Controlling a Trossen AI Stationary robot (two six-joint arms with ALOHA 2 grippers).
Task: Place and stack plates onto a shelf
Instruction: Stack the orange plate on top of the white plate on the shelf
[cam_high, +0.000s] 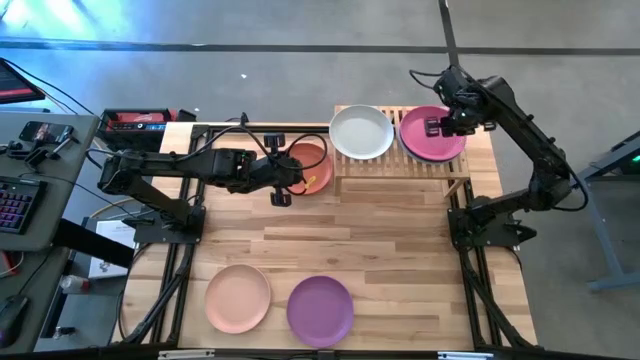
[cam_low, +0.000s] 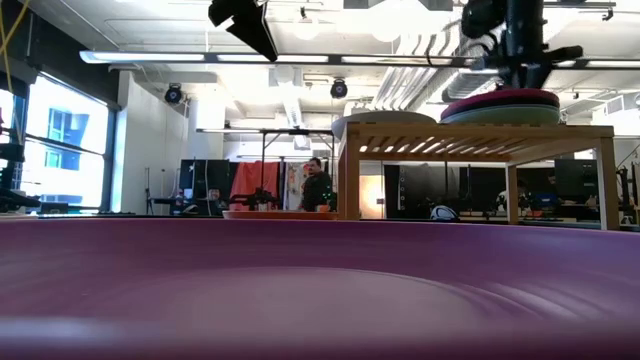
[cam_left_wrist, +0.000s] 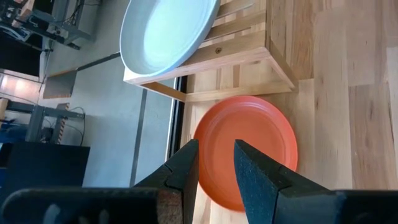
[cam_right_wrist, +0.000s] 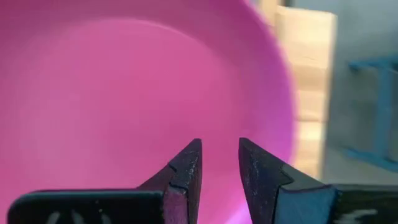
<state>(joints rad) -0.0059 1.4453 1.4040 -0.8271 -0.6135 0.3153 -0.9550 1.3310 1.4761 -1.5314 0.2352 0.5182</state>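
right end effector (cam_right_wrist: 216, 163) sat slightly open over the matte round magenta plate (cam_high: 432, 133) on the slatted shelf (cam_high: 400, 163); left end effector (cam_left_wrist: 214, 169) slightly open above the orange plate (cam_left_wrist: 249, 146).

The high view looks straight down on the whole table (cam_high: 340, 230); the low view sits behind the purple plate (cam_low: 320, 290), facing the shelf (cam_low: 475, 135). Both wrist views look closely down on plates, shared with overhead
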